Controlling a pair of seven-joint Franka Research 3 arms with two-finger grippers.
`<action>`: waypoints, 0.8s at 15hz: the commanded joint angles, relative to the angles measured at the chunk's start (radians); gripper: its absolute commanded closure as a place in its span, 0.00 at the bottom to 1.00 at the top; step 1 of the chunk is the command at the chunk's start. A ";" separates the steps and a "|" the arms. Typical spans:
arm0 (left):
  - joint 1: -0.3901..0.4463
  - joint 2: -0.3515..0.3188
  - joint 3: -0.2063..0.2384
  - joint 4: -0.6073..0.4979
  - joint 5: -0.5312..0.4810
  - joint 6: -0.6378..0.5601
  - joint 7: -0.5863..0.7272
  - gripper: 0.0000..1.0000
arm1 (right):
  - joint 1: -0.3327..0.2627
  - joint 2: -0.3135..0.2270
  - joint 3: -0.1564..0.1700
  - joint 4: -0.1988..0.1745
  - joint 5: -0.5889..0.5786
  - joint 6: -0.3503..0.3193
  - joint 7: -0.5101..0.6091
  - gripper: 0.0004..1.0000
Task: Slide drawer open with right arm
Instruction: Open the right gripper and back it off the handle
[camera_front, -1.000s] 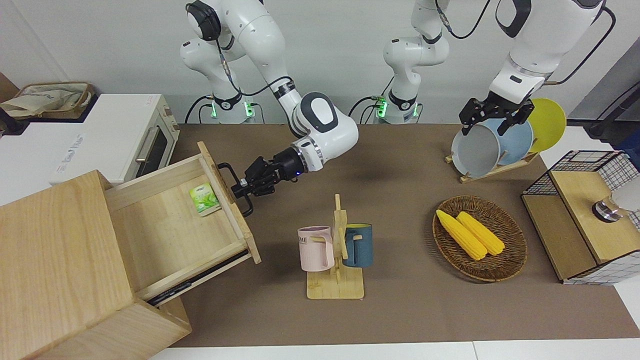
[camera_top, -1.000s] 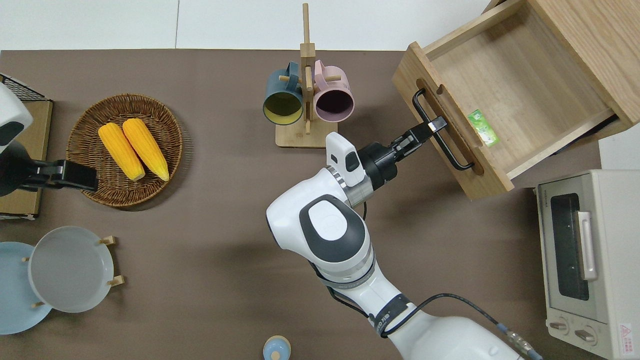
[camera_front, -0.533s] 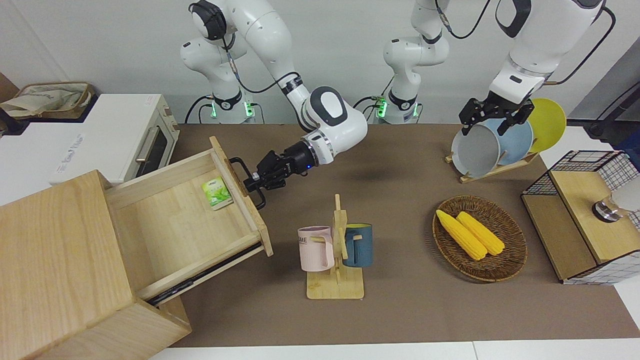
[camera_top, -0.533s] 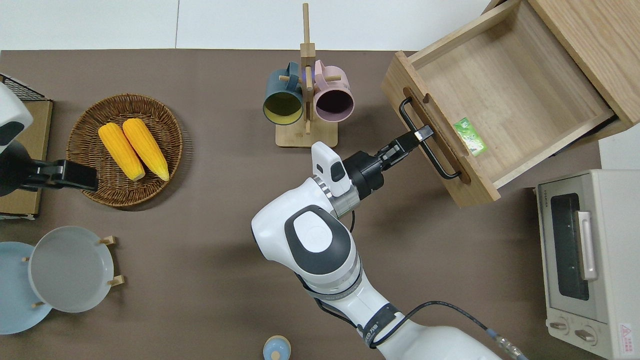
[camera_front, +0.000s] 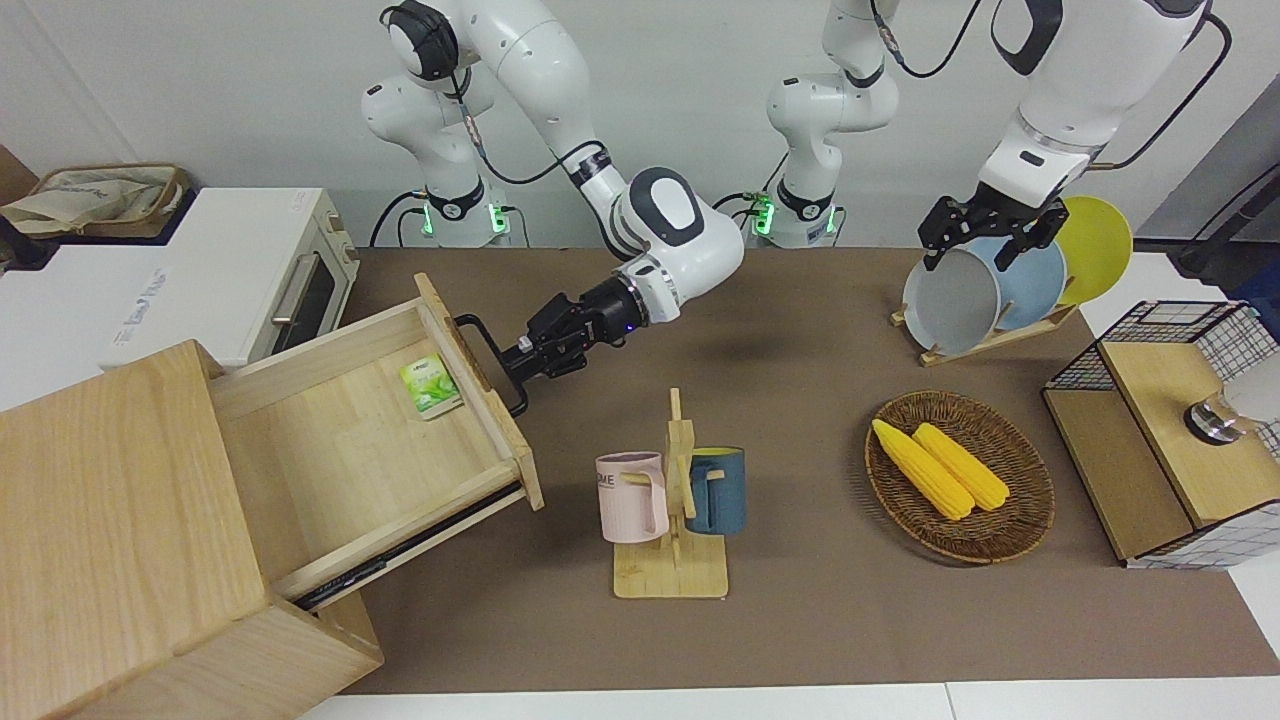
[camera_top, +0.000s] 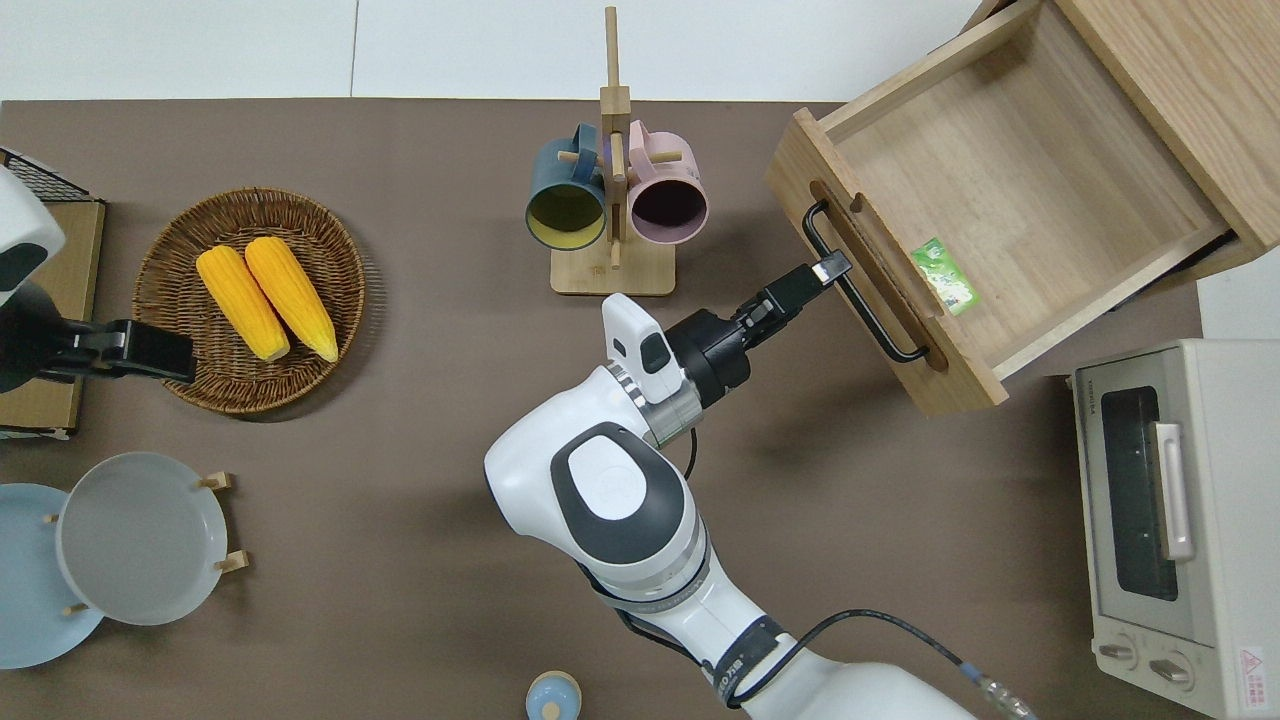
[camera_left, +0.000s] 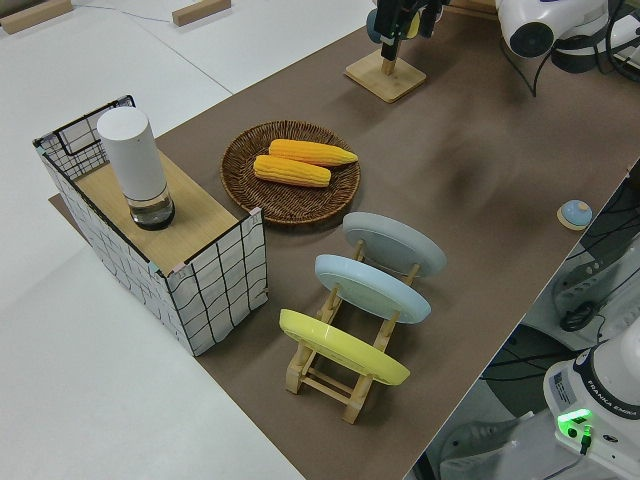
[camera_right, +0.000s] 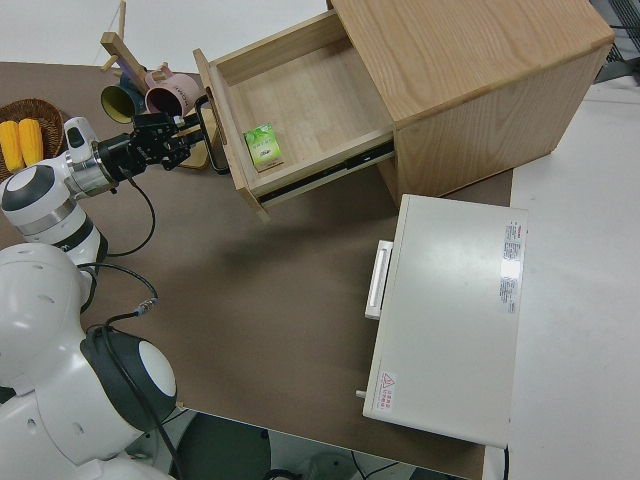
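Observation:
The light-wood drawer (camera_front: 350, 450) stands pulled far out of the big pale wooden box (camera_front: 110, 520) at the right arm's end of the table. Its black bar handle (camera_front: 490, 350) faces the table's middle. A small green packet (camera_top: 943, 277) lies inside, against the drawer front. My right gripper (camera_top: 828, 268) is at the middle of the handle (camera_top: 870, 310), with the tips just at the bar and apparently open. It also shows in the right side view (camera_right: 190, 135). The left arm is parked.
A wooden mug rack (camera_front: 672, 500) with a pink and a blue mug stands close to the drawer front. A wicker basket (camera_front: 958, 475) holds two corn cobs. There are also a plate rack (camera_front: 985, 290), a wire-mesh cabinet (camera_front: 1160, 440) and a white toaster oven (camera_front: 250, 270).
The right gripper pulled the drawer farther out, then drew back along the table so its tips now sit at the bar's edge. The drawer eased back slightly. The left arm has not moved.

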 joint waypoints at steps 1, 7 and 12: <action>0.004 0.011 -0.006 0.026 0.017 -0.020 0.010 0.01 | 0.003 0.016 -0.003 0.028 0.009 -0.014 -0.027 0.02; 0.004 0.011 -0.006 0.026 0.017 -0.020 0.010 0.01 | 0.008 0.014 0.000 0.029 0.054 -0.015 -0.017 0.02; 0.004 0.011 -0.006 0.026 0.017 -0.020 0.010 0.01 | 0.035 0.010 0.006 0.142 0.245 -0.014 -0.020 0.02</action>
